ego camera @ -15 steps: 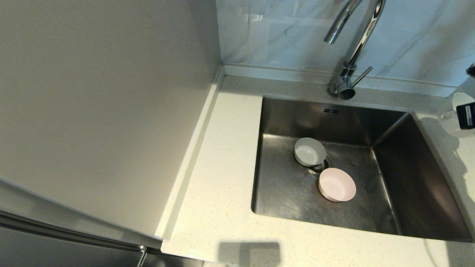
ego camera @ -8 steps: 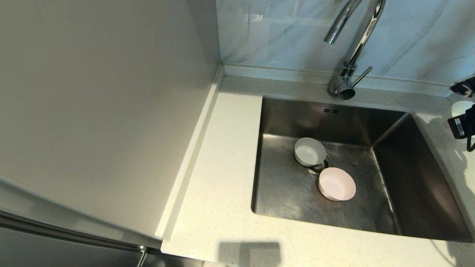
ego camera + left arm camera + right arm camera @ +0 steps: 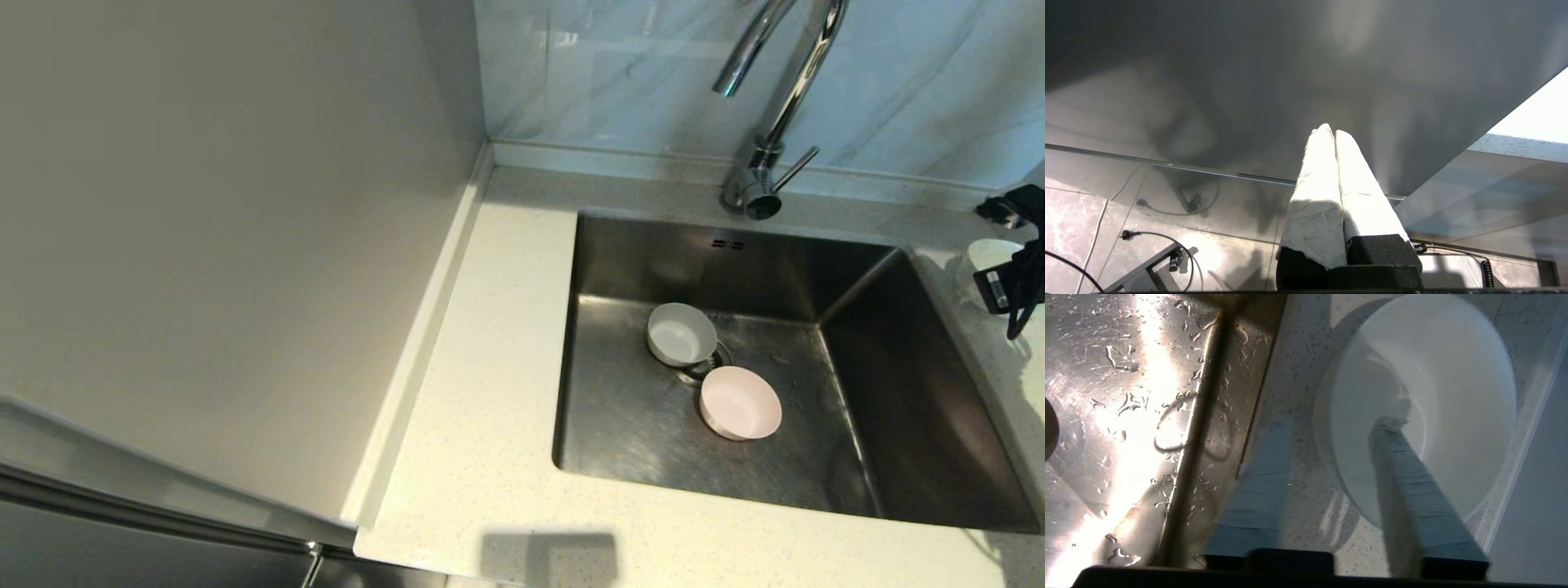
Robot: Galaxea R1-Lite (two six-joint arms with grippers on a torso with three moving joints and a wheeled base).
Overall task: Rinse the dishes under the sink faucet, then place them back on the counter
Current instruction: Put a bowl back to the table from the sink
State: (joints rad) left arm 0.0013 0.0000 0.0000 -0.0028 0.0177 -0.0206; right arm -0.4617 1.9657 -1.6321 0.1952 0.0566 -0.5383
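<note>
Your counter (image 3: pixel 482 457) runs down the left of the sink (image 3: pixel 645 425) and along its near edge, with a narrower strip on the right. The faucet (image 3: pixel 771 122) stands on the far rim, its spout curving out over the basin. Two of your dishes sit upright on the sink floor beside the drain: the greyish-white bowl (image 3: pixel 680 333) on the far side, the pink bowl (image 3: pixel 740 403) just nearer and to the right of it. The third, a white bowl (image 3: pixel 1437 396), rests on the counter strip right of the sink, close to the raised back edge. Your right gripper (image 3: pixel 1337 424) is over it with its fingers spread apart, one inside the bowl and one outside over the counter, so they straddle the rim without pinching it. Your left gripper (image 3: pixel 1329 131) hangs parked off to the left below counter level, fingers pressed together on nothing.
</note>
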